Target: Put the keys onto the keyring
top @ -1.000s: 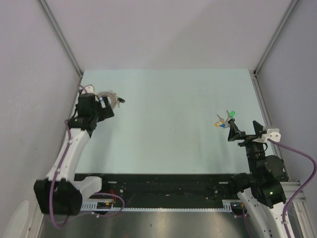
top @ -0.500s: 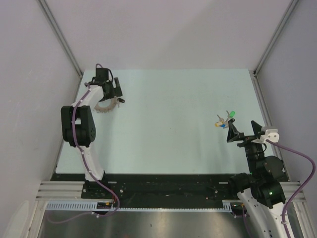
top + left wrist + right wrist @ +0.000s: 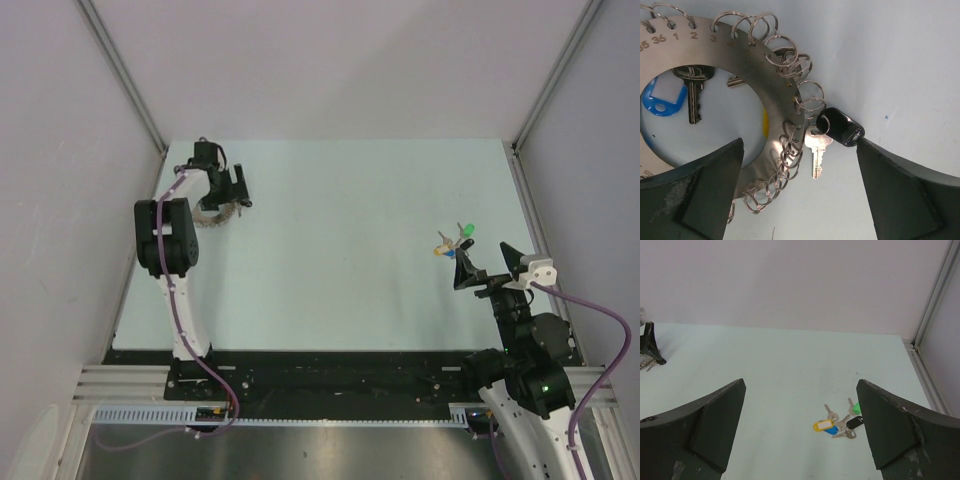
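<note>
The keyring (image 3: 213, 214) lies at the table's far left, a flat grey metal ring (image 3: 774, 70) with numbers and small wire loops round its rim. A black-capped key (image 3: 840, 127) and a bare silver key (image 3: 816, 151) hang from its loops, and a blue tag (image 3: 660, 98) shows through its hole. My left gripper (image 3: 238, 187) hovers open over the ring's edge (image 3: 800, 200), holding nothing. Loose keys (image 3: 452, 241) with yellow (image 3: 823, 426), blue, green (image 3: 856, 409) and black caps lie at the right. My right gripper (image 3: 484, 266) stands open high above the table.
Grey walls close in the pale green table (image 3: 340, 250) on three sides, with metal frame posts (image 3: 555, 75) at the back corners. The left gripper's finger (image 3: 651, 344) shows far off in the right wrist view.
The left arm has stretched out toward the far left corner and its gripper now hangs over the keyring's right edge. The right gripper has crept slightly toward the loose keys.
</note>
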Available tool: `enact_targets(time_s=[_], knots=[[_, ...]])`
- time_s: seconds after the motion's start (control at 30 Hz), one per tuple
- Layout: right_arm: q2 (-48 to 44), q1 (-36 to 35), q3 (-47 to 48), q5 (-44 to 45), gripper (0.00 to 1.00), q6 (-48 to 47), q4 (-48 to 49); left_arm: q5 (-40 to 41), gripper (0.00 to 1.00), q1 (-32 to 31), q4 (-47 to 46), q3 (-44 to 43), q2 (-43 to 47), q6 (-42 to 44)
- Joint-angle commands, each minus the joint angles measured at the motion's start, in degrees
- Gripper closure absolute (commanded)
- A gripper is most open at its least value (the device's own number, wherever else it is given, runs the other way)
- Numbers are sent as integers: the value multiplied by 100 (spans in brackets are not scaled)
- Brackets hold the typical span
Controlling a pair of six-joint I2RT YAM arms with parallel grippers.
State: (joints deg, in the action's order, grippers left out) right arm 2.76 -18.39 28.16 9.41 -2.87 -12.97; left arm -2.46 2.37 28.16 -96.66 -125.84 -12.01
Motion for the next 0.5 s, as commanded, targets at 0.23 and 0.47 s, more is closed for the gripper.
enact_targets(time_s=[0.23, 0.47], knots=[[-101, 29, 5, -123, 0, -91, 242, -1028, 0, -509, 111, 1287, 858, -441], [-101, 11, 49, -212, 0, -64, 234, -1398, 0, -1623, -267, 2344, 1667, -961]])
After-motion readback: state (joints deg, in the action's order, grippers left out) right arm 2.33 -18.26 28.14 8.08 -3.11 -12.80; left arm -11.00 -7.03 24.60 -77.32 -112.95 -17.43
